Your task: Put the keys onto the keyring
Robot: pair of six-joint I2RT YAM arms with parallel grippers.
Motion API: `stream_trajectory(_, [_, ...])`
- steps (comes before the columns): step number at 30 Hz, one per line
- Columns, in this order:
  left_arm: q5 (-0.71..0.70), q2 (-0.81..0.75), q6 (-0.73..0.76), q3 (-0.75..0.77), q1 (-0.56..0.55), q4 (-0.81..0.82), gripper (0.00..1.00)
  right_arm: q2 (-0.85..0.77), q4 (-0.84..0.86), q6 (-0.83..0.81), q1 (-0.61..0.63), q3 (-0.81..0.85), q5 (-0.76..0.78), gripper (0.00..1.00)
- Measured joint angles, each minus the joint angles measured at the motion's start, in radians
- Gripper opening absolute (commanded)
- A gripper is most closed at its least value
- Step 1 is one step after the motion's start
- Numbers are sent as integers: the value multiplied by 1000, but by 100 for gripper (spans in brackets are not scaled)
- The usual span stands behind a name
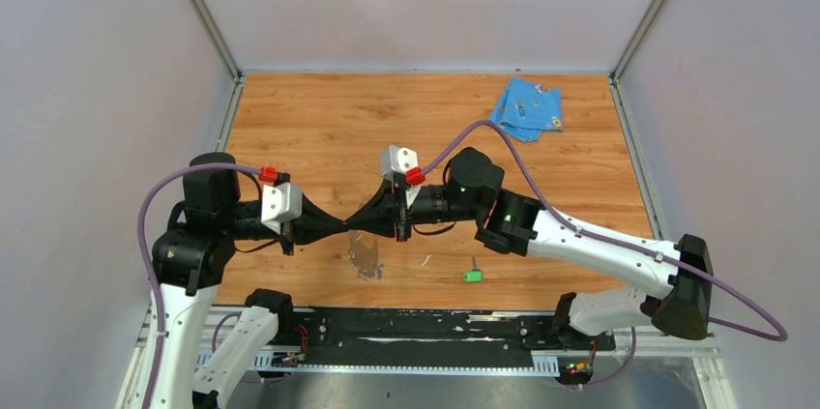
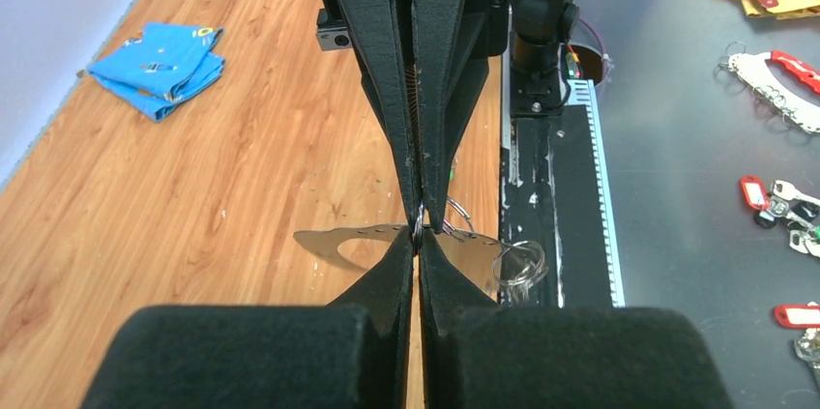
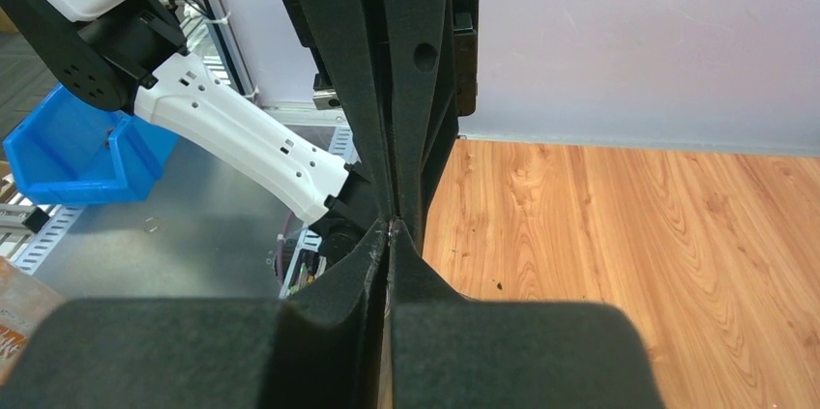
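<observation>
The keyring, a thin grey metal band with small wire rings on it, hangs above the wooden table; from above the keyring shows just below the two gripper tips. My left gripper and right gripper meet tip to tip, both shut on a small wire ring of the keyring. From above, the left gripper comes from the left and the right gripper from the right. A key with a green head lies on the table near the front edge, apart from both grippers.
A folded light-blue cloth lies at the back right of the table. Grey walls close in the left, back and right sides. A black rail runs along the near edge. Beyond it, tagged keys lie on a grey surface.
</observation>
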Motion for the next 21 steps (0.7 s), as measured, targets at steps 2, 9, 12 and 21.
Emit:
stream_trajectory(2, [3,0,5,0,0,1,0,1,-28,-2,0,16,-3,18])
stream_trajectory(9, [-23,-6,19,0,0,3,0,6,-227,-50,0,146,-15,41])
stream_trajectory(12, [-46,-6,19,0,0,5,0,39,-370,-107,-1,273,-14,47])
stream_trajectory(21, [-110,8,0,-1,-46,6,0,203,-788,-281,-7,590,-11,32])
